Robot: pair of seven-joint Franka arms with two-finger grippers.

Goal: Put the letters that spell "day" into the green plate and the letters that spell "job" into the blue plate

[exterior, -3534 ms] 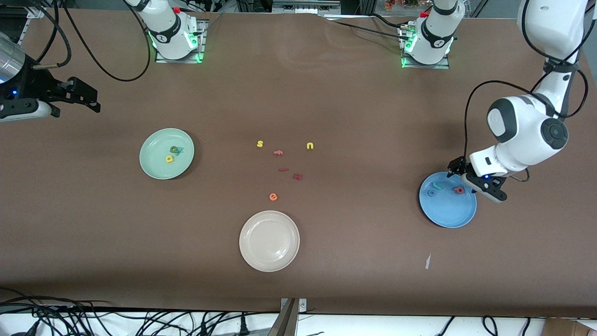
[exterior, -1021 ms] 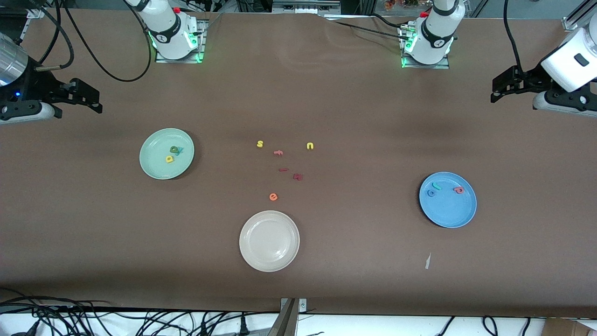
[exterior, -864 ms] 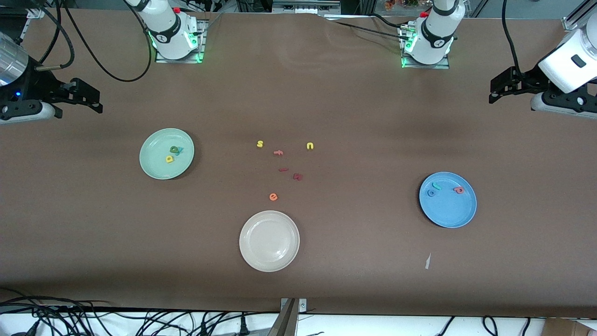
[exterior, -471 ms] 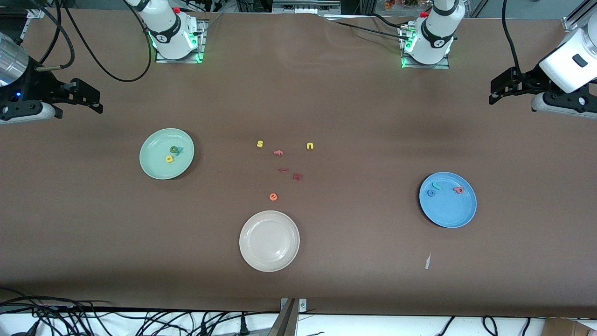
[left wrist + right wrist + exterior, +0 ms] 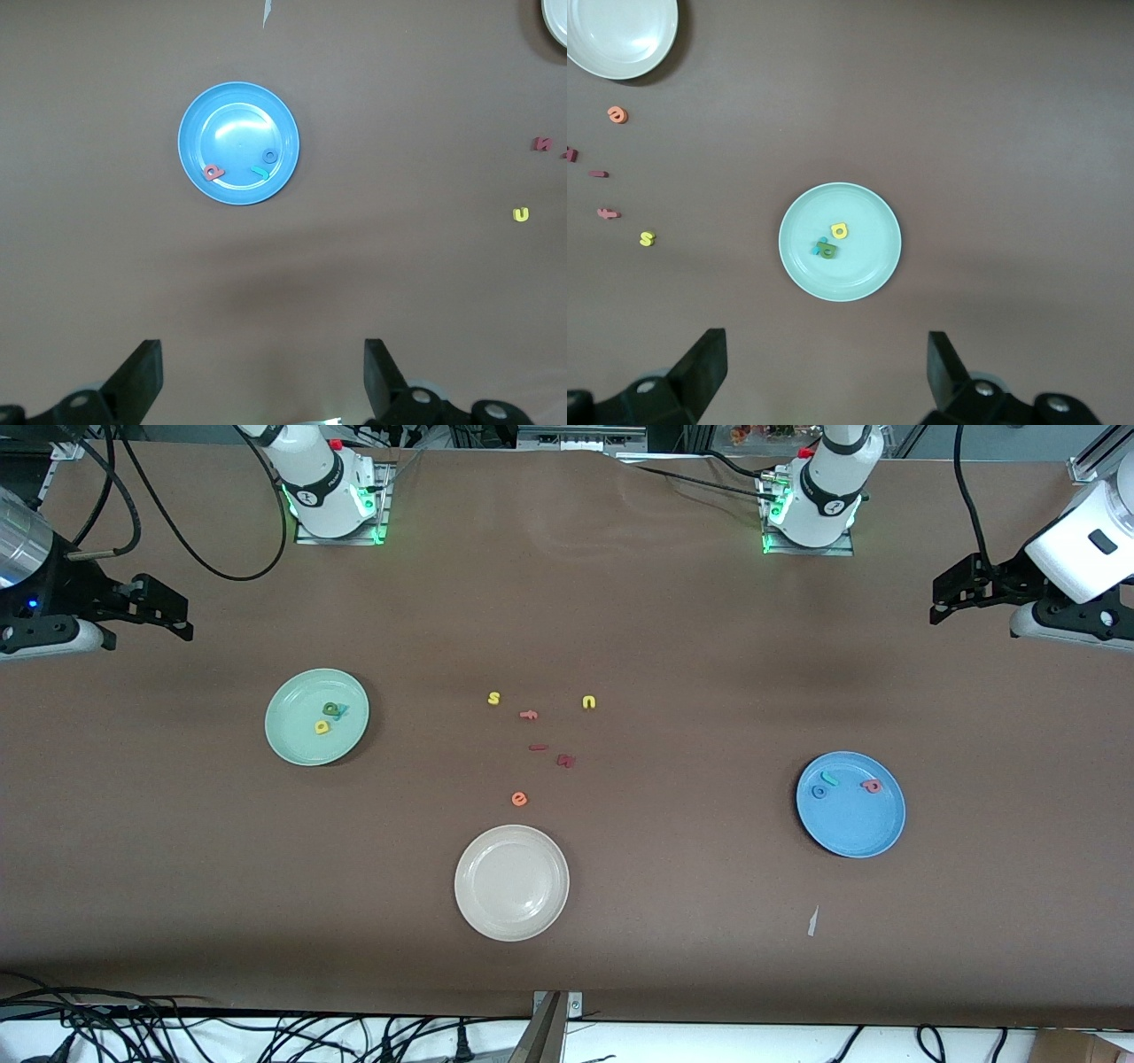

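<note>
The green plate [image 5: 292, 740] lies toward the right arm's end and holds the yellow d [image 5: 322, 727], dark green a [image 5: 330, 709] and teal y [image 5: 342, 710]. The blue plate [image 5: 855, 828] lies toward the left arm's end with the pink b [image 5: 872, 786], teal j [image 5: 829, 778] and blue o [image 5: 819, 792] in it. My left gripper [image 5: 937, 602] hangs open and empty over bare table at its end, well away from the blue plate [image 5: 230, 124]. My right gripper [image 5: 184, 615] waits open and empty at its own end, apart from the green plate [image 5: 859, 266].
A cream plate [image 5: 511, 882] sits empty near the front edge. Loose letters lie mid-table: yellow s [image 5: 493, 698], yellow u [image 5: 588, 702], pink f [image 5: 529, 714], orange e [image 5: 519, 799], and two dark red pieces [image 5: 565, 760]. A paper scrap [image 5: 812, 921] lies nearer the front camera than the blue plate.
The left arm has left the blue plate, where its gripper stood beside the pink b, and has drawn back to its end of the table. Over the last second nothing moves.
</note>
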